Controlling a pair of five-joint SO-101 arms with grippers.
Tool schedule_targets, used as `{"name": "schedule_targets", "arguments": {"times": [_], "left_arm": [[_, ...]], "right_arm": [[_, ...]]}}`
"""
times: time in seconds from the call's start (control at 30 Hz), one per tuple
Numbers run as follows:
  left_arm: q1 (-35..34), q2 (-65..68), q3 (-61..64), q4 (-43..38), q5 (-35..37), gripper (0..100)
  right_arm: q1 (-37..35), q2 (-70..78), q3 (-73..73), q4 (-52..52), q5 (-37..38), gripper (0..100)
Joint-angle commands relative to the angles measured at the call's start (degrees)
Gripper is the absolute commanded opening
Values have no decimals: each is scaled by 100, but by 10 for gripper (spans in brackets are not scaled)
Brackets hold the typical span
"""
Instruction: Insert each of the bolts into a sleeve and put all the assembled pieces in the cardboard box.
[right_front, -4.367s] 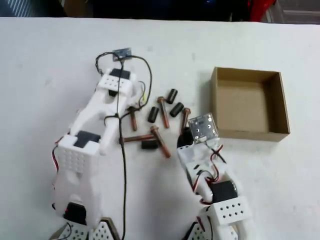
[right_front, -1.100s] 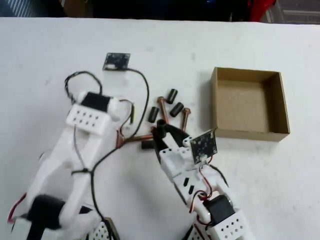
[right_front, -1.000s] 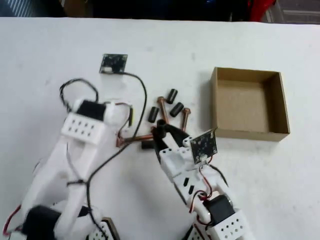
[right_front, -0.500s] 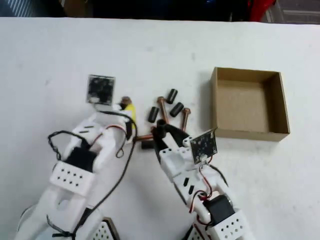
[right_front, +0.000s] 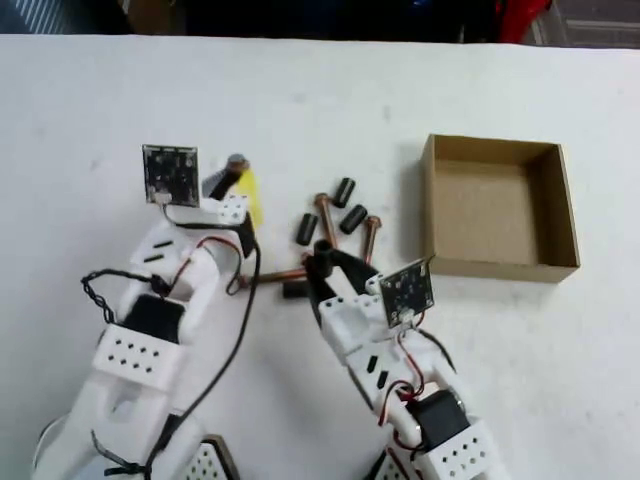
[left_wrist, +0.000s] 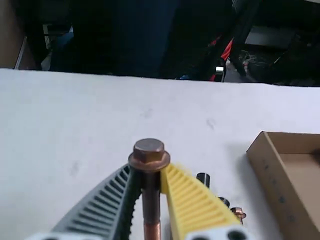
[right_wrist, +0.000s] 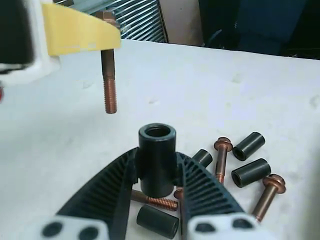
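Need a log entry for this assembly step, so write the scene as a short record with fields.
left gripper: shut on a copper-coloured hex-head bolt, shank hanging down
right gripper: shut on an upright black cylindrical sleeve, bore up
insertion: not yet done; bolt and sleeve apart
white table: loose bolts, loose sleeves
brown cardboard box: open-topped, no pieces inside

You have nothing to read here: no print, label or number shows on the box, any bolt or any sleeve.
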Motion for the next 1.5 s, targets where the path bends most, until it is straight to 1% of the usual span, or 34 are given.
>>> {"name": "schedule_targets", "arguments": {"times": [0.0,0.23,0.37,0.53,0.63,0.8,0.87,0.97,1.03,1.2,1.33,1.47], "left_arm": [[101,-180,-70,-422,-44,23],[110,-303,-79,-431,-35,23],[110,-1077,-26,-396,0,23],[462,-2026,123,-255,-62,23],[620,-2316,141,-220,-299,23],[945,-2510,132,-220,-668,24],[1042,-2519,132,-202,-615,24],[1112,-2527,123,123,-431,24],[1121,-2536,123,281,-369,24],[1156,-2545,88,308,-18,24],[1420,-2545,123,343,-26,24],[1736,-2545,88,633,-26,24]], "right_arm": [[-22,-84,53,4,185,17],[-31,-84,53,-48,185,17],[-31,-84,53,-92,185,17],[-31,-84,53,-171,185,17],[-101,-84,53,-180,176,17],[-549,-84,53,-180,193,17],[-549,-84,53,-189,360,17],[-549,-84,53,-382,914,17],[-549,-84,53,-426,949,17],[-549,-84,53,-426,949,17],[-549,-84,53,-426,949,17],[-549,-84,53,-426,949,17]]}}
